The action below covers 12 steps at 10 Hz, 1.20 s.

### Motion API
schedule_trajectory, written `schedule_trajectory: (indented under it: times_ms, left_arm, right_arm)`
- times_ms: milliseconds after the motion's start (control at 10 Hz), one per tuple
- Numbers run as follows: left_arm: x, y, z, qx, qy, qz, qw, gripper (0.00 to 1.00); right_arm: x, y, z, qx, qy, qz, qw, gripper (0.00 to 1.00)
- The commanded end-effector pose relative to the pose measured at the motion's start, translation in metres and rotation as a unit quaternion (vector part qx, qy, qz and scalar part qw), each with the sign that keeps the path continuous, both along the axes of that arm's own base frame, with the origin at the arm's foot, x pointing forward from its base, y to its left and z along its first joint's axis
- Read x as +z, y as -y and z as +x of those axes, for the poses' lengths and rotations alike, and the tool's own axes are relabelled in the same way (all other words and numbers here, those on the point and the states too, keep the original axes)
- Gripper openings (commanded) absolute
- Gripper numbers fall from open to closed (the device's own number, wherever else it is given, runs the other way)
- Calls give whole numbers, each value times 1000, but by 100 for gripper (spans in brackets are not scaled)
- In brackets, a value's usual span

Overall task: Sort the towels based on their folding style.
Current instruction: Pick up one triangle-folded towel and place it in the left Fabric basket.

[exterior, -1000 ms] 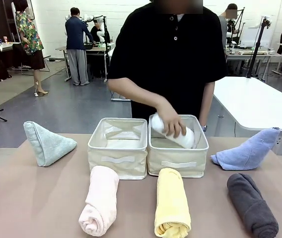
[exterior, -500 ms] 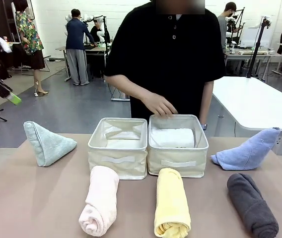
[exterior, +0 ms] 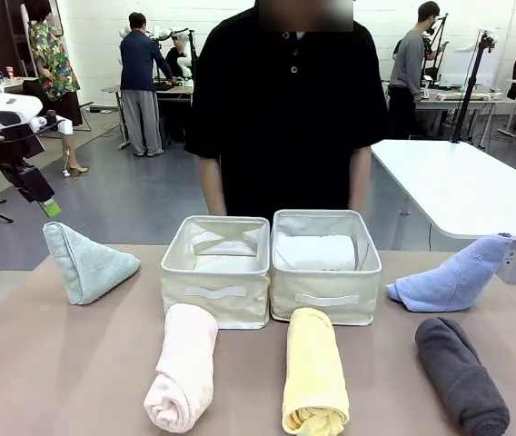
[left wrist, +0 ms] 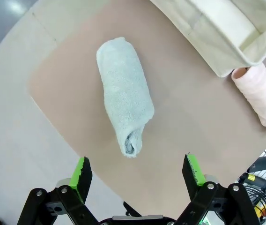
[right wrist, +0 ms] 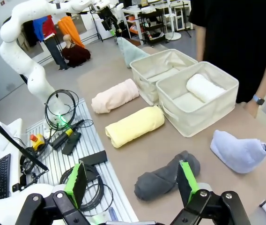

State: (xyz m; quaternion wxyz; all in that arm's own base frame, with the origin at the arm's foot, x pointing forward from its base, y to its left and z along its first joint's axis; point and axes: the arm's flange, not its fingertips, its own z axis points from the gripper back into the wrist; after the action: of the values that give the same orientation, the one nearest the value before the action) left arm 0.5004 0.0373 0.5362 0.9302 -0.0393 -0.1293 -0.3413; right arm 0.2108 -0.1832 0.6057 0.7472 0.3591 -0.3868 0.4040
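left gripper [left wrist: 137, 171]: jaws wide open, nothing held. It hangs over the teal-green cone towel [left wrist: 123, 93], which lies mid-frame in the left wrist view and at far left in the front view.
right gripper [right wrist: 131, 183]: wide open, empty. The dark grey rolled towel [right wrist: 166, 180] is seen just beyond the pads.
step (judged): the teal cone is to be picked, likely for the left bin [exterior: 213, 300]. A white rolled towel [exterior: 315, 252] lies in the right bin [exterior: 326, 304].
grip: the jaws are best set across the cone's thick middle, not the tapered end. Terry is soft, so a deep pinch is advised to keep the fold.
other towels: pink roll [exterior: 183, 368] and yellow roll [exterior: 315, 372] lie just in front of the bins; light blue cone [exterior: 453, 277] at right.
obstacles: the cone lies clear of bin wall and pink roll. A person [exterior: 285, 118] stands just behind the bins, to be watched at drop-off.
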Motion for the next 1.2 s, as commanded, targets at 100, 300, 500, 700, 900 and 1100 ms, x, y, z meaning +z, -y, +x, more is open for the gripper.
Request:
schedule_trajectory:
  times_ms: [100, 300, 500, 700, 900, 1100]
  left_arm:
    - [-19, 5, 23, 18, -39, 16, 999, 100]
    - [-39, 9, 32, 8, -49, 34, 998, 100]
    - [-49, 9, 36, 11, -58, 40, 997, 100]
    - [-59, 7, 39, 12, -73, 48, 996, 100]
    - [-68, 8, 42, 4, -80, 42, 996, 100]
    - [-73, 9, 45, -1, -71, 39, 997, 100]
  right_arm:
    - [3, -1, 3, 7, 11, 10, 1000, 100]
    - [3, -1, 3, 7, 11, 10, 1000, 100]
    - [3, -1, 3, 7, 11, 10, 1000, 100]
    - [3, -1, 3, 7, 11, 10, 1000, 100]
    - [3, -1, 3, 7, 11, 10, 1000, 100]
    - [3, -1, 3, 7, 11, 10, 1000, 100]
